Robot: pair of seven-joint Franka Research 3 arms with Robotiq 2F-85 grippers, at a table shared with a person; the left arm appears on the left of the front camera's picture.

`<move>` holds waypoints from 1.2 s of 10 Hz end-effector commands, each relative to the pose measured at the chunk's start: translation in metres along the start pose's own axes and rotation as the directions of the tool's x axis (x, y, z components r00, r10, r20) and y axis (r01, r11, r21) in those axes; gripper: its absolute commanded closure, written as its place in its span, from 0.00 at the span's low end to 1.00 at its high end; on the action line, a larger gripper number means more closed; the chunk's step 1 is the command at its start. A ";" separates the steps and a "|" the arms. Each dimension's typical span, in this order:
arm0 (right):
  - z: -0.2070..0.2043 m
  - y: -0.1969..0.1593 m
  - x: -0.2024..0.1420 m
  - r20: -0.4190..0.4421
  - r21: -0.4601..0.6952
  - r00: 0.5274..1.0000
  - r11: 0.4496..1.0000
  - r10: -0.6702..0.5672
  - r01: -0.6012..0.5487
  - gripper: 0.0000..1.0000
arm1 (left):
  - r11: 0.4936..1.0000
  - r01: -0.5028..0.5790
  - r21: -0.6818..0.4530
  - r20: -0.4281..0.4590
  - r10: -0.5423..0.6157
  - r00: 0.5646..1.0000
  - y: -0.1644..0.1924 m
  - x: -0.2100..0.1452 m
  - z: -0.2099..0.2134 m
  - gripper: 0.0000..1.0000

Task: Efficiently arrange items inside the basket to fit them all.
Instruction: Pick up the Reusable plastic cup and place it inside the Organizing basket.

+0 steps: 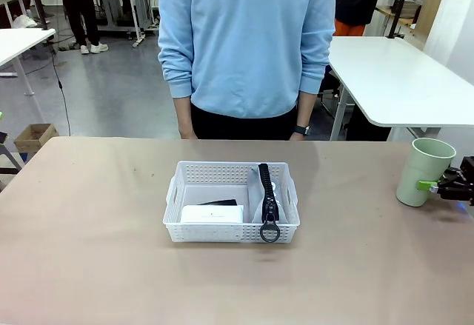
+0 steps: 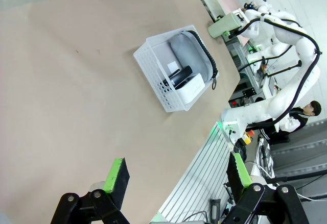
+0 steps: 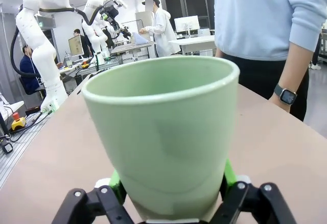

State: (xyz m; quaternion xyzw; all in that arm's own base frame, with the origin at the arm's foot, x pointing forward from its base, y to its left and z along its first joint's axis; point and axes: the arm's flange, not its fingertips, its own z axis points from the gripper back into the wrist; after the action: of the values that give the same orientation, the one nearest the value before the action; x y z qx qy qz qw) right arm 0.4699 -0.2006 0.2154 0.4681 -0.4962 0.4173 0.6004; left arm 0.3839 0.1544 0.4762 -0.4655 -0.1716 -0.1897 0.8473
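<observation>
At mid-table in the front view, the white basket (image 1: 231,203) is seen holding the grey pouch (image 1: 265,198), the small white box (image 1: 212,213) and the black stapler (image 1: 219,203), while the pale green cup (image 1: 424,171) is gripped upright by the right gripper (image 1: 437,186) near the table's right edge, well apart from the basket. From the left wrist camera, the left gripper (image 2: 177,173) is shown spread wide and holding nothing above the table (image 2: 66,106), with the basket ahead. From the right wrist camera, the cup is seen clamped between green pads (image 3: 228,174), a person's watch-wearing wrist (image 3: 286,94) beyond it.
</observation>
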 end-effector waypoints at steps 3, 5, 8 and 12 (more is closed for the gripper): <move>0.000 0.002 0.008 -0.011 -0.001 1.000 1.000 -0.002 0.002 0.72 | 1.000 0.001 0.009 -0.003 -0.001 1.000 -0.003 -0.001 0.000 0.00; 0.001 0.003 0.011 -0.012 0.007 1.000 1.000 0.005 -0.005 1.00 | 1.000 0.001 0.009 -0.003 -0.001 1.000 -0.003 -0.001 0.000 0.00; -0.004 0.026 0.075 -0.092 0.056 0.994 0.997 0.061 -0.056 1.00 | 1.000 0.001 0.009 -0.003 -0.001 1.000 -0.003 -0.001 0.000 0.00; -0.062 0.092 0.167 -0.313 0.227 0.929 0.965 0.197 -0.128 1.00 | 1.000 0.001 0.009 -0.003 -0.001 1.000 -0.003 -0.001 0.000 0.00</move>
State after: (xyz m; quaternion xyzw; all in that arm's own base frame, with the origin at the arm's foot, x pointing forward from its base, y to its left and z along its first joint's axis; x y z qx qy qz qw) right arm 0.4346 -0.1358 0.3800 0.4246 -0.4055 0.5677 0.5771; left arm 0.3838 0.1543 0.4763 -0.4654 -0.1717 -0.1899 0.8473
